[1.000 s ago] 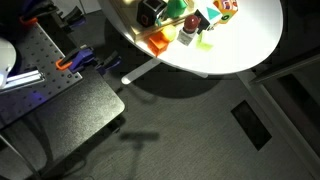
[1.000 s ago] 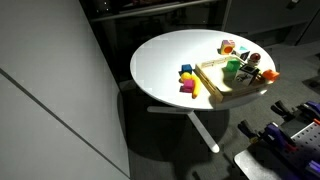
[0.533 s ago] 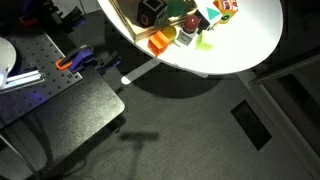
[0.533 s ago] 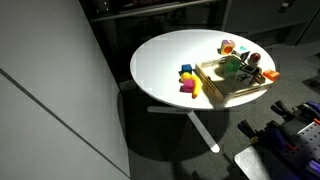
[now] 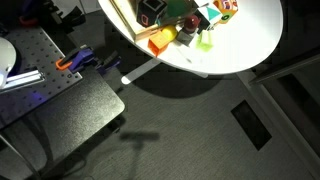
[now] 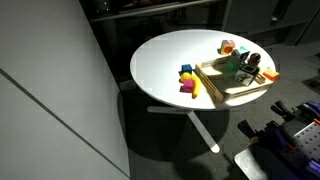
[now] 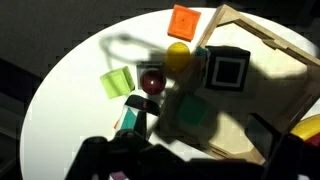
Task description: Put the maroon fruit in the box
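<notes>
The gripper (image 7: pixel 200 125) has edged over the box (image 7: pixel 290 50), fingers (image 7: pixel 135 118) spread and empty. The maroon fruit (image 7: pixel 152 80) sits on a grey block beside the rim (probably light, hard, slick); pinch across its middle.

no legible text, no labels, no numbers anywhere

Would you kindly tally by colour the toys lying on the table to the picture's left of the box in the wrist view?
Orange piece: 1
Yellow piece: 1
Maroon fruit: 1
Green piece: 1
Teal piece: 1, partly visible
Grey piece: 1
Purple-and-orange piece: 1, partly visible
Total: 7
</notes>
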`<act>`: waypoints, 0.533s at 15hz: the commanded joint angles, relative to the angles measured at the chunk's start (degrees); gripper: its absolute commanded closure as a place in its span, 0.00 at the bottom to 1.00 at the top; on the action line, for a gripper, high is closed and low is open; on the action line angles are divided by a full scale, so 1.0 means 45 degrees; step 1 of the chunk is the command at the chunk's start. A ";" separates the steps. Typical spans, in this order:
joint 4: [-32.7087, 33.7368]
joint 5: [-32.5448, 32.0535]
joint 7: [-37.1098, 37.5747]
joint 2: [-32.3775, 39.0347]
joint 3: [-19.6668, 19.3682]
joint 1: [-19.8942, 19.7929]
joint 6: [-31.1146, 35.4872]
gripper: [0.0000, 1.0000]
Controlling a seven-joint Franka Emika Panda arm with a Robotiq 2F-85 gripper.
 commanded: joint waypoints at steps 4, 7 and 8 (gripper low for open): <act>0.0220 -0.0309 0.1089 0.1516 0.0552 -0.0560 0.1814 0.00; 0.0203 -0.0208 0.1448 0.2180 0.0665 -0.0745 0.2479 0.00; 0.0196 -0.0160 0.1502 0.2382 0.0704 -0.0821 0.2653 0.00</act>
